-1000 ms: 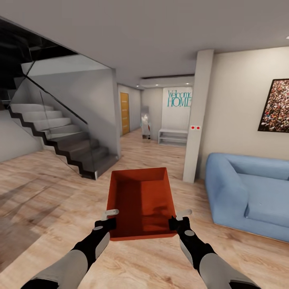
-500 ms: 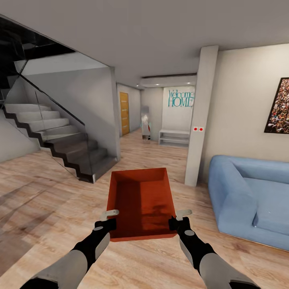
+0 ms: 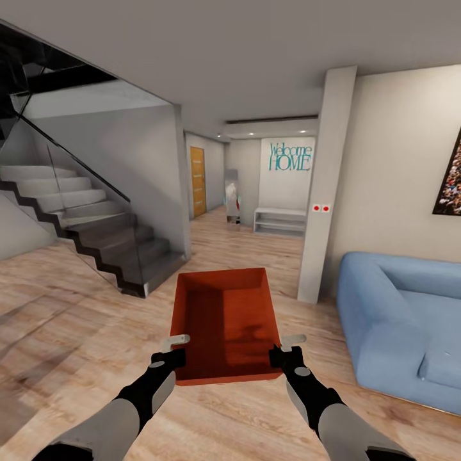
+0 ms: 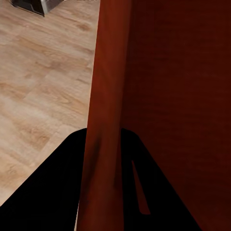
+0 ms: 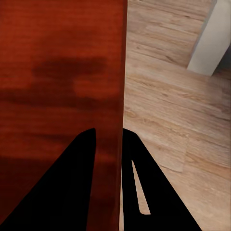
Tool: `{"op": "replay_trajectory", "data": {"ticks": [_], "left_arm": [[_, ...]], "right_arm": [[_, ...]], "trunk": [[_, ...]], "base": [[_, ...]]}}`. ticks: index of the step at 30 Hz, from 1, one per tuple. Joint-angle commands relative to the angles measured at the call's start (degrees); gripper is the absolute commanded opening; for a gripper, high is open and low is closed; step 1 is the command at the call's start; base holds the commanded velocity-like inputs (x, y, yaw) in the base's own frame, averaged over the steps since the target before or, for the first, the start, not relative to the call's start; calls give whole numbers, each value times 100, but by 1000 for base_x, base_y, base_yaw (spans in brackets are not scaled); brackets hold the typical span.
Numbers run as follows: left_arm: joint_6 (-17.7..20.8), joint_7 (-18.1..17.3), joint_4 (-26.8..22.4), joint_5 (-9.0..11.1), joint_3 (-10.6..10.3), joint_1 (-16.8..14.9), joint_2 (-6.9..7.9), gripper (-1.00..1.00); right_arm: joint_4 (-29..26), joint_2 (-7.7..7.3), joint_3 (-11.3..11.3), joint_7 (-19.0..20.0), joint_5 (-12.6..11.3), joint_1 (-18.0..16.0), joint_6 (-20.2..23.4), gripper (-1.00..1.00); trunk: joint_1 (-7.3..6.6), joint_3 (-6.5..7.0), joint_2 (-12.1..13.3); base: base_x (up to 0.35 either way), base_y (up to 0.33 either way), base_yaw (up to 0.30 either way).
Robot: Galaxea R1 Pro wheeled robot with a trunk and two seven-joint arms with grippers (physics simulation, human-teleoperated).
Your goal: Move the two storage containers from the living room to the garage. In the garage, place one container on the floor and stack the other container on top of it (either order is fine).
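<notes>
Orange-red storage container [image 3: 225, 323] carried at 12 o'clock, above light wood plank floor [image 3: 77, 320]. Left gripper [image 3: 174, 349] pinches left wall, right gripper [image 3: 287, 347] pinches right wall (fingers straddle each rim). Blue sofa [image 3: 400, 323] at 2 o'clock, staircase [image 3: 89, 227] at 10 o'clock.

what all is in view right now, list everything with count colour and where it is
storage container: one, orange-red, held out in front over the wood plank floor, open top up, nothing inside
sofa: one, blue, at the right
staircase: one, dark grey steps with glass side, at the left
pillar: one, white, two red dots on it, left of the sofa
door: one, orange-brown wood, down the hallway
Welcome HOME lettering: one, teal, far wall
shelf unit: one, white, under the lettering
framed picture: one, multicoloured, wall above the sofa
left gripper: black, clamped on the container's left wall
right gripper: black, clamped on its right wall
</notes>
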Motion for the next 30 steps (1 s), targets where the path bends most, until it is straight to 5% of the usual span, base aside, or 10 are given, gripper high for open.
{"op": "replay_trajectory", "data": {"ticks": [1, 30], "left_arm": [[23, 363, -1, 23, 394, 0, 17, -100], [23, 363, -1, 31, 393, 0, 17, -100]], "right_arm": [[-11, 6, -128, 16, -463, -5, -82, -100], [-12, 6, -128, 16, -462, -5, -82, -100]], "trunk": [[5, -1, -3], [5, -1, -3]], "base": [[322, 0, 0], [322, 0, 0]]}}
